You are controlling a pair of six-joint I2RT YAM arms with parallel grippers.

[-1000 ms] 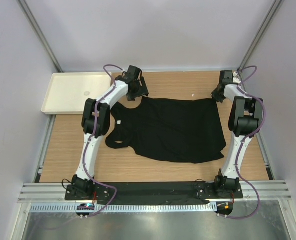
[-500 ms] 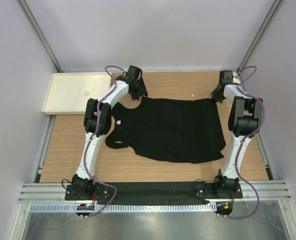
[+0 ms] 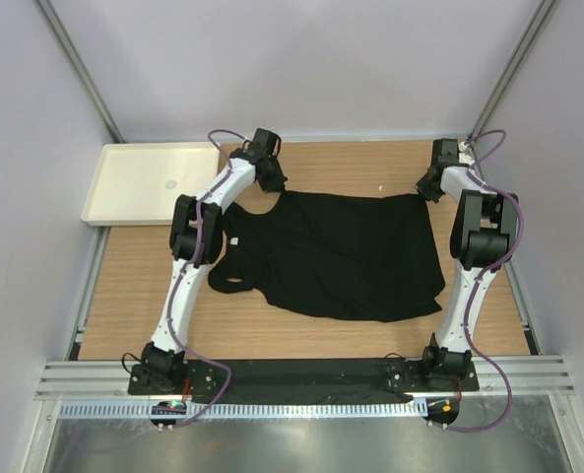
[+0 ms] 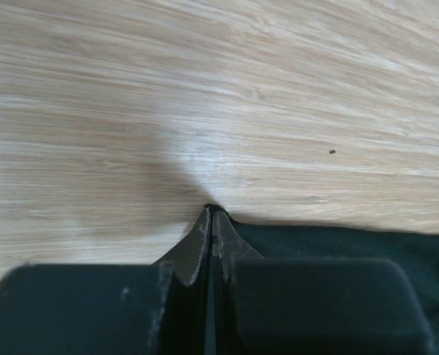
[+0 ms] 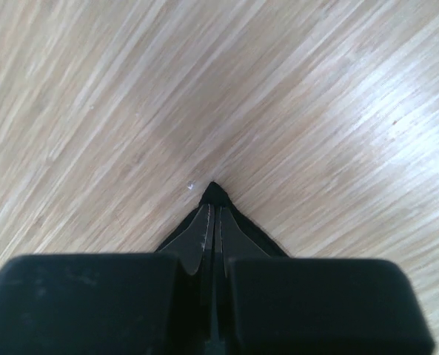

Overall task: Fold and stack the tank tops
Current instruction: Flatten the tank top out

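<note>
Your desk (image 3: 124, 296) carries one black top (image 3: 341, 256), spread flat across the middle. Its straps point left and its hem lies to the right. A white tray (image 3: 144, 182) sits at the far left corner, right beside the cloth.

Both arms reach to the top's far edge. Your left pincer (image 4: 213, 222) is clamped tight, fingers pressed together with black cloth caught at the far left corner. Your right pincer (image 5: 213, 211) is just as tight on the far right corner, and a small point of fabric pokes out past its tips.

So you're early in the job: the grip is set, but no fold shows yet. The cloth lies in a single layer. I'd say every fold is ahead of you, then the stacking.
</note>
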